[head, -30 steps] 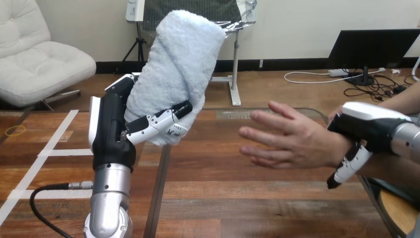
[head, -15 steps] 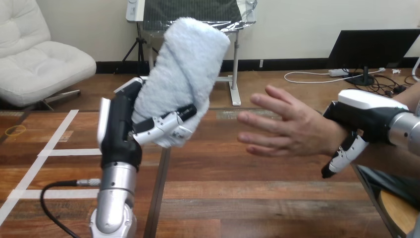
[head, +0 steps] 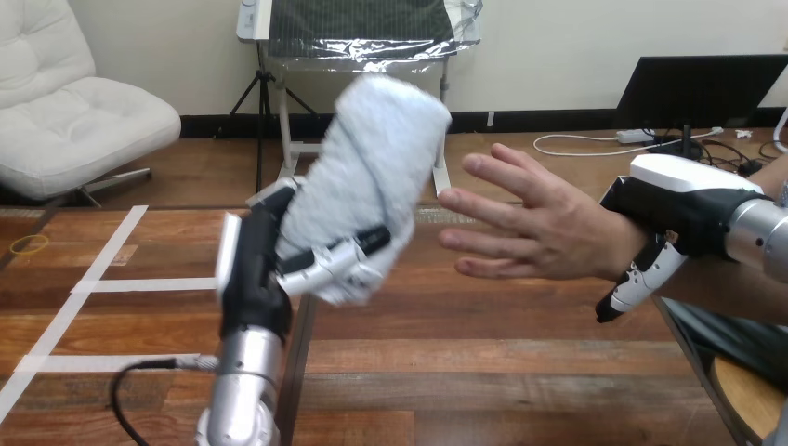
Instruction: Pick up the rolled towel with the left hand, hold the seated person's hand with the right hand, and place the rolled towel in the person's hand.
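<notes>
Left hand (head: 249,279): fingers and thumb wrapped round the lower end of the pale blue rolled terry towel (head: 376,167). The towel is held up above the brown wooden table (head: 483,372), top tilted right. It sits just beside the person's hand (head: 539,228), which is open with fingers spread; no contact. Right hand (head: 669,209): fingers curled down over the person's wrist (head: 617,247).

Looks like a robot test lab, wooden table (head: 483,372) marked off with white tape lines (head: 102,284), a robot's silver left arm (head: 243,381) and right arm (head: 757,232) raised over it
</notes>
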Controlling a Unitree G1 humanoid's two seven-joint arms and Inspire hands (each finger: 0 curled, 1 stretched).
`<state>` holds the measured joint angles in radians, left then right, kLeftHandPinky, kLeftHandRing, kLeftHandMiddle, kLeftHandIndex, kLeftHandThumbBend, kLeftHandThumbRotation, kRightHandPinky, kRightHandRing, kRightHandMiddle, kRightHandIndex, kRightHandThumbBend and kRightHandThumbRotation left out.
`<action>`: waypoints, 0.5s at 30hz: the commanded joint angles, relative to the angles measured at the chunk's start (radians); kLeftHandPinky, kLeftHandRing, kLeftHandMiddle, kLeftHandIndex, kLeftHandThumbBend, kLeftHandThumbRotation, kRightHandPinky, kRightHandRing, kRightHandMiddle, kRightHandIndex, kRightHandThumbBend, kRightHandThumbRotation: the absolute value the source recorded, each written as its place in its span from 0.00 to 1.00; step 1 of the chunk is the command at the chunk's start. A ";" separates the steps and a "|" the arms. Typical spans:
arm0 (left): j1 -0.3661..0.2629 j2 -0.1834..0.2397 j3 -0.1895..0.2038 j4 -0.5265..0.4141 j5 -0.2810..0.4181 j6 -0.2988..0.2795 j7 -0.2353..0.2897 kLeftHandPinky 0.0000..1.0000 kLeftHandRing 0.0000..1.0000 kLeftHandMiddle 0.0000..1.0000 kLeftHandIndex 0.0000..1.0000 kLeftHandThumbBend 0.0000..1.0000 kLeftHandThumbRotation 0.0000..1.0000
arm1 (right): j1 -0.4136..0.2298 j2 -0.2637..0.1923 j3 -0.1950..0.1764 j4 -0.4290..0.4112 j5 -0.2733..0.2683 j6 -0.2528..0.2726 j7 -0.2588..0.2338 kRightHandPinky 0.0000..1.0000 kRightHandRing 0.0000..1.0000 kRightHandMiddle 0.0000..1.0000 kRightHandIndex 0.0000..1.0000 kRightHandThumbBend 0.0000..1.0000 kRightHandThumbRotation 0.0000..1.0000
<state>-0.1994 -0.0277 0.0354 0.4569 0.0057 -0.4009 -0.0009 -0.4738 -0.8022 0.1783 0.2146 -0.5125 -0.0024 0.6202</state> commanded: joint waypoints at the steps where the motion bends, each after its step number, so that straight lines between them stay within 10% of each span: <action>1: -0.095 -0.030 -0.014 0.038 -0.019 -0.053 -0.017 0.27 0.34 0.41 0.42 0.56 0.00 | -0.073 0.005 -0.013 -0.026 -0.002 0.020 -0.011 0.18 0.23 0.31 0.33 0.86 0.10; 15: -0.105 -0.097 -0.036 0.149 -0.052 -0.111 -0.044 0.28 0.33 0.40 0.42 0.63 0.00 | -0.105 0.017 -0.009 -0.033 0.006 0.024 0.000 0.19 0.25 0.33 0.32 0.86 0.09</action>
<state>-0.2009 -0.0510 0.0044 0.6019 -0.0163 -0.4498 -0.0383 -0.4919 -0.7915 0.1818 0.1990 -0.5091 0.0011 0.6284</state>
